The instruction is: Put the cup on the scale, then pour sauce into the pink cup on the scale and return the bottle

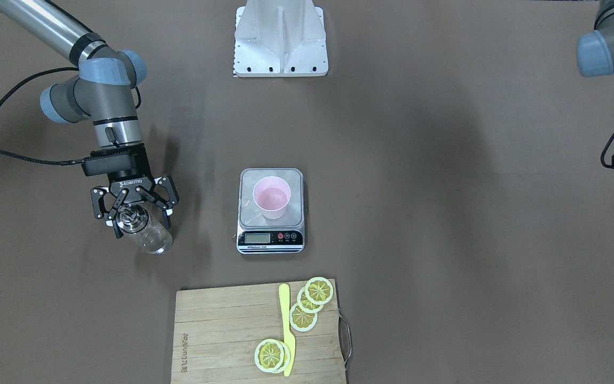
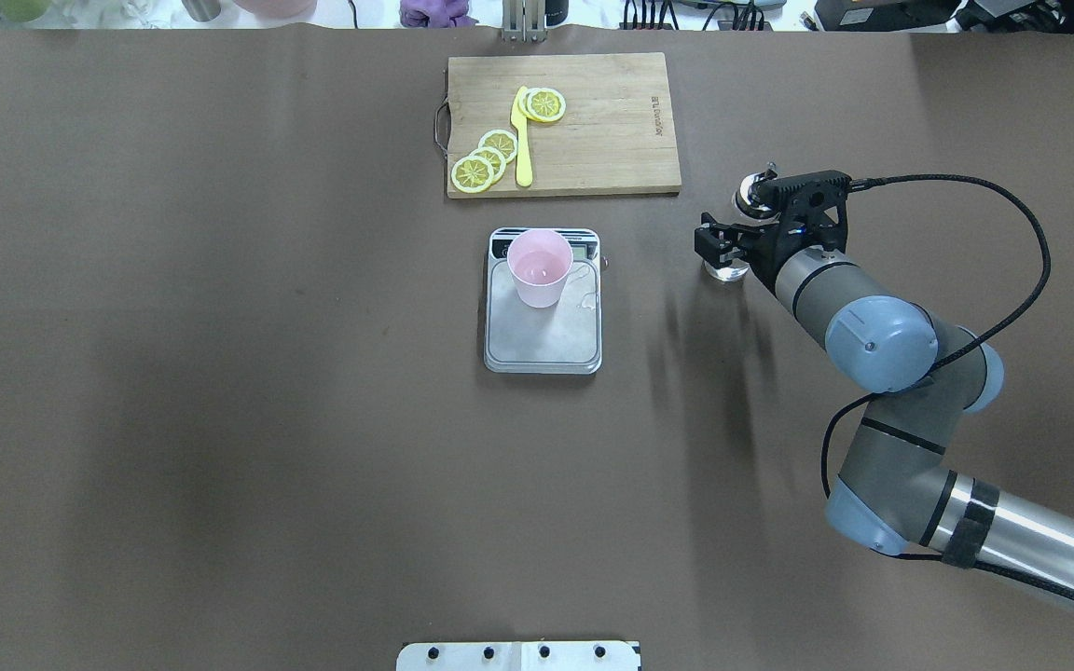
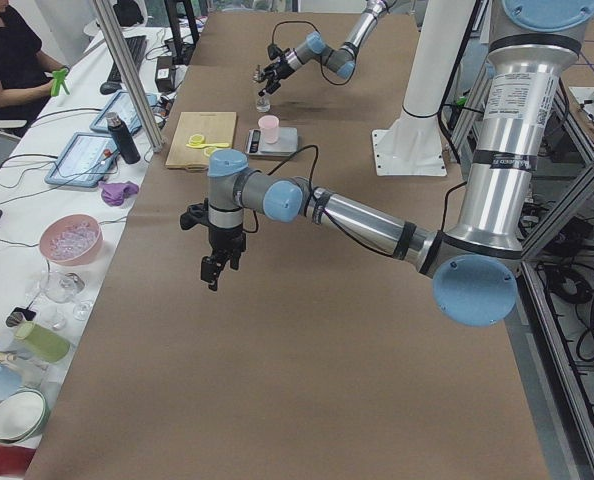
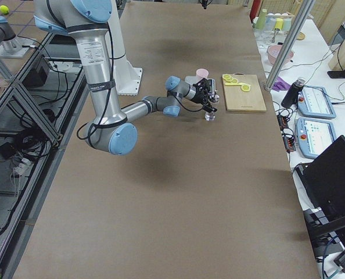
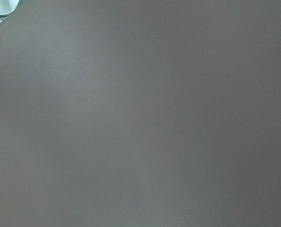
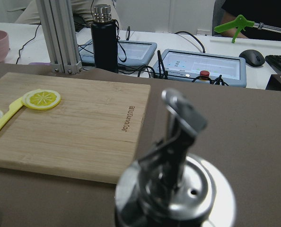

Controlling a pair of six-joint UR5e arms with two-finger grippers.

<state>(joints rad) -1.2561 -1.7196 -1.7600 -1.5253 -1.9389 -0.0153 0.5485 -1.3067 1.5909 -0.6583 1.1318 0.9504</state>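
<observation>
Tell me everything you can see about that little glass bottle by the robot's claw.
The bottle is small and of clear glass; no coloured liquid shows inside. A shiny silver metal cap with a slanted pour spout tops it. It stands upright on the brown table, off to one side of the scale and well apart from it. The right gripper straddles the cap with its jaws open, one finger on each side. Whether they touch it cannot be told.

Brightly, evenly lit from above. Soft, smeared shadows on the brown table (image 2: 220, 373) right of the scale (image 2: 542, 340); faint glare on its platform. Badly out of focus on the bottle (image 6: 178, 189) cap up close, sharper behind.
</observation>
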